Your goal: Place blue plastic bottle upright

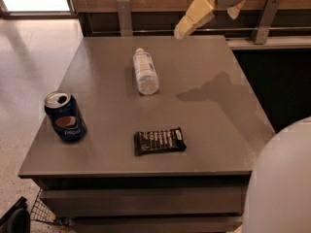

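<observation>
The blue plastic bottle (146, 72) lies on its side near the middle of the grey table (209, 130), with its white cap pointing to the far edge. My gripper (207, 24) hangs in the air above the table's far edge, up and to the right of the bottle and well apart from it. Its pale yellow fingers (193, 16) are spread open and hold nothing. Its shadow falls on the table to the right of the bottle.
A dark blue Pepsi can (65, 116) stands upright near the left edge. A black snack bar (159, 141) lies flat near the front edge. A white rounded part of the robot (282, 178) fills the bottom right corner. A wall with metal posts runs behind the table.
</observation>
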`<state>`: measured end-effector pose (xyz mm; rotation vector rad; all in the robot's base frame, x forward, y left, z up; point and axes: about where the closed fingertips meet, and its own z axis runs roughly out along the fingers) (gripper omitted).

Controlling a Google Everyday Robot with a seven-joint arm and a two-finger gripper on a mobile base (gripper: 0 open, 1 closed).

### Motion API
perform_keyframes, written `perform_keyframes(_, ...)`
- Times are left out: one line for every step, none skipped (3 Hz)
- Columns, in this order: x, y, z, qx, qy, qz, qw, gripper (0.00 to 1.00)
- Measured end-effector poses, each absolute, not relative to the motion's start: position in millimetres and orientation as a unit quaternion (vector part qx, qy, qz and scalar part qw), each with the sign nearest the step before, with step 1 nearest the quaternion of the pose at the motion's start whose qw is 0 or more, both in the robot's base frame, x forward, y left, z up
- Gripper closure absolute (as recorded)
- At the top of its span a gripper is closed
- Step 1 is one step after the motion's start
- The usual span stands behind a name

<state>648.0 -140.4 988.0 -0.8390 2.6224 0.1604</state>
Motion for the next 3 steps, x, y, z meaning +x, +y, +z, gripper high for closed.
perform_keyframes(662, -125, 983, -0.235, 0.955, 0.041, 0.174, 0.0)
perform_keyframes(680, -108, 976, -0.205, 0.962, 0.038, 0.176, 0.0)
perform_keyframes(683, -105, 974, -0.202, 0.963, 0.035, 0.174, 0.0)
